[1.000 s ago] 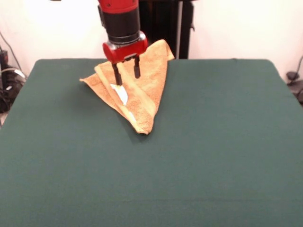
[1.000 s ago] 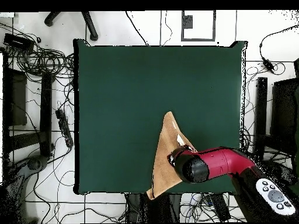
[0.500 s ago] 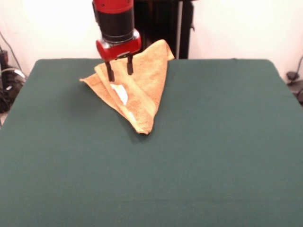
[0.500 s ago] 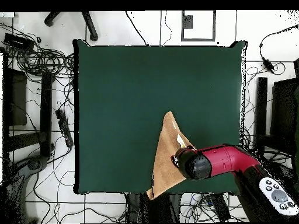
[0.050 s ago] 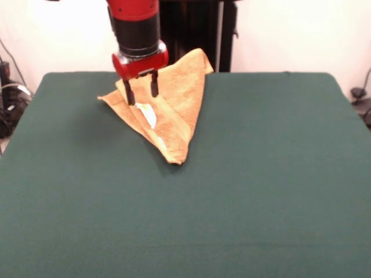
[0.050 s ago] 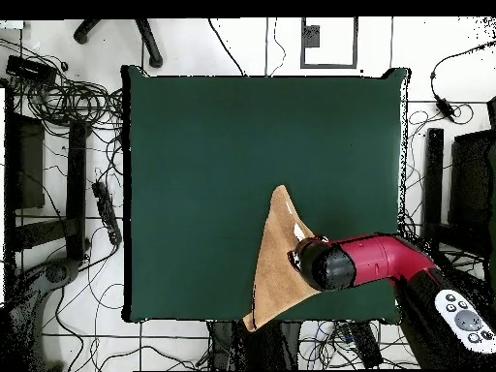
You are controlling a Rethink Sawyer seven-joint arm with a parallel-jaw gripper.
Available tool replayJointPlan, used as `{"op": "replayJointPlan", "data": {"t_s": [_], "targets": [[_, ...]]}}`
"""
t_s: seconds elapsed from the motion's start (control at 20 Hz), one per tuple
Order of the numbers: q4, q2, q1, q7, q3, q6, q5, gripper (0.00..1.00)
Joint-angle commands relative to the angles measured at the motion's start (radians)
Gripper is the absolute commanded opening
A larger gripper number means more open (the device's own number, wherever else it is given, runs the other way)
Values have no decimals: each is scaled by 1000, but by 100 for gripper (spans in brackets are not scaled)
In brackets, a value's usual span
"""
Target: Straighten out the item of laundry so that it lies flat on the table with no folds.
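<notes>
Towel [image 5: 171, 107]: lying folded in triangle at tabletop [image 5: 243, 191] edge nearest robot, one corner overhanging; unchanged.
Pincer [image 5: 141, 92]: open, empty, drifting sideways across towel toward its side corner, hovering above. Likely seeking new grasp; unfolding not begun.

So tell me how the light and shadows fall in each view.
Front view: the wall behind is washed out bright; the table is evenly lit, with a soft shadow under the towel at its near tip; the end effector shows sharply, fingers apart. Overhead view: flat light, the white floor is bright, and the arm hides part of the towel.
</notes>
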Motion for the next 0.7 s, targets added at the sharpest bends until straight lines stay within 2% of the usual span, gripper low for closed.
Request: {"op": "replayJointPlan", "data": {"t_s": [0.05, 0.7], "targets": [[-82, 105, 1, -215, 111, 41, -27, 100], [-71, 173, -23, -156, 94, -23, -53, 100]]}}
